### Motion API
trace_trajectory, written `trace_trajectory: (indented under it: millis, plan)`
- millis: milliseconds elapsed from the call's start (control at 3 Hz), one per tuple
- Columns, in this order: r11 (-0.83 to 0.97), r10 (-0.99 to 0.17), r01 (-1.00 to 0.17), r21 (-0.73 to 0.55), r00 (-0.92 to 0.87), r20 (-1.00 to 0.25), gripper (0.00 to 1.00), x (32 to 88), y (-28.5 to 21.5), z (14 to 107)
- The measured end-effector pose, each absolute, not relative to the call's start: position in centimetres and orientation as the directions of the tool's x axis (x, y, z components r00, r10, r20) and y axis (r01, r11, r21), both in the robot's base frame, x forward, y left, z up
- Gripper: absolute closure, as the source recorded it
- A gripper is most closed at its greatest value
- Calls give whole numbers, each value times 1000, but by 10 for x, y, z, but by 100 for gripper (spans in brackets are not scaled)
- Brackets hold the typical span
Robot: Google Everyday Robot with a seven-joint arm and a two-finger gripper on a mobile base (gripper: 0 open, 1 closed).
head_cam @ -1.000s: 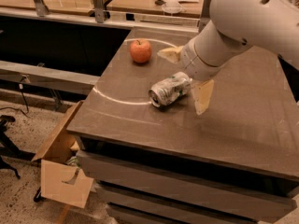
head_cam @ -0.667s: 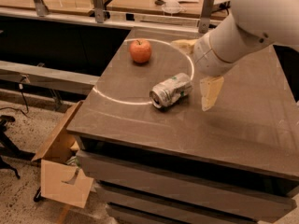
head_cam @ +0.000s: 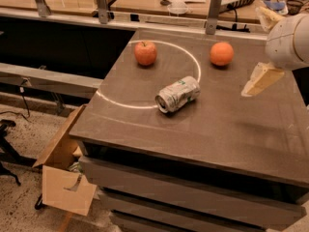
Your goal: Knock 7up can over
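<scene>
Hovering right of the toppled 7up can (head_cam: 177,94), the end effector (head_cam: 254,52) gapes wide, empty.

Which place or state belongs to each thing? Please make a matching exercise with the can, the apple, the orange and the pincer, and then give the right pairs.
Things:
1. 7up can
2. apple
3. orange
4. pincer

Places or states:
A. open, above the table at the picture's right edge
B. lying on its side near the table's middle
C. inside the white circle, at the far side
D. outside the white circle, at the far side

Pairs: 1-B, 2-C, 3-D, 4-A
</scene>
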State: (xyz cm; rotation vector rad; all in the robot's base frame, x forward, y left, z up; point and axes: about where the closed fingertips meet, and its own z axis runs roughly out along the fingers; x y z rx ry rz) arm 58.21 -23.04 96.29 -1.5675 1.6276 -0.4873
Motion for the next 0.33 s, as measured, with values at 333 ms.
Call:
trace_trajectory:
  millis: [333]
  plan:
    - [164,-953,-638,-752,94,-288,0,584,-229,965]
